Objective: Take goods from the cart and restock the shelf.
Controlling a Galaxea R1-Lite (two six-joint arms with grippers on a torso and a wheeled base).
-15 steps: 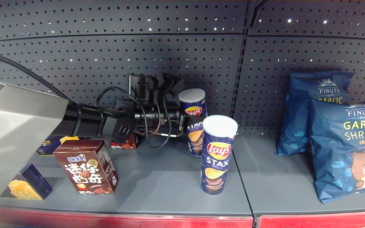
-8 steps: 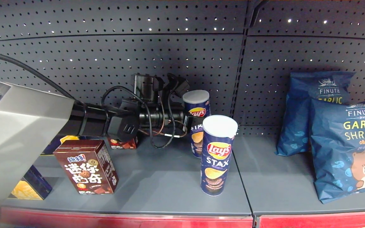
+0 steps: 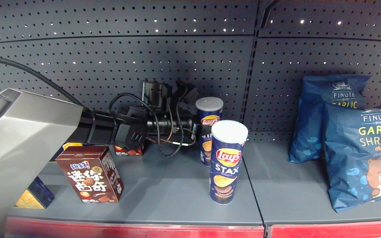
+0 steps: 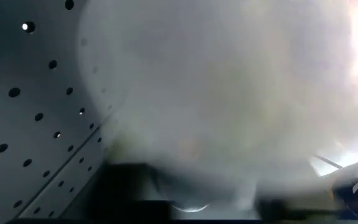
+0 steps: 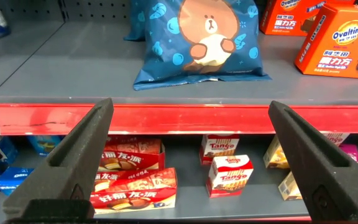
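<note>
- My left gripper (image 3: pixel 199 129) is beside the rear chips can (image 3: pixel 209 114), which stands upright near the pegboard (image 3: pixel 111 66).
- Front can (image 3: pixel 228 162) stands just beside the fingers (tight); bare shelf (image 3: pixel 164 185) on their near side.
- Right gripper (image 5: pixel 190 107) fingers are spread wide, with the red shelf lip (image 5: pixel 229 118) between them.

You'll see a brown biscuit box (image 3: pixel 91 178) standing upright at front left, a dark blue box (image 3: pixel 40 196) just beside it, and at right a blue snack bag (image 3: pixel 362 155) before a second bag (image 3: pixel 322 112), backed by a perforated panel (image 3: pixel 111 49).
</note>
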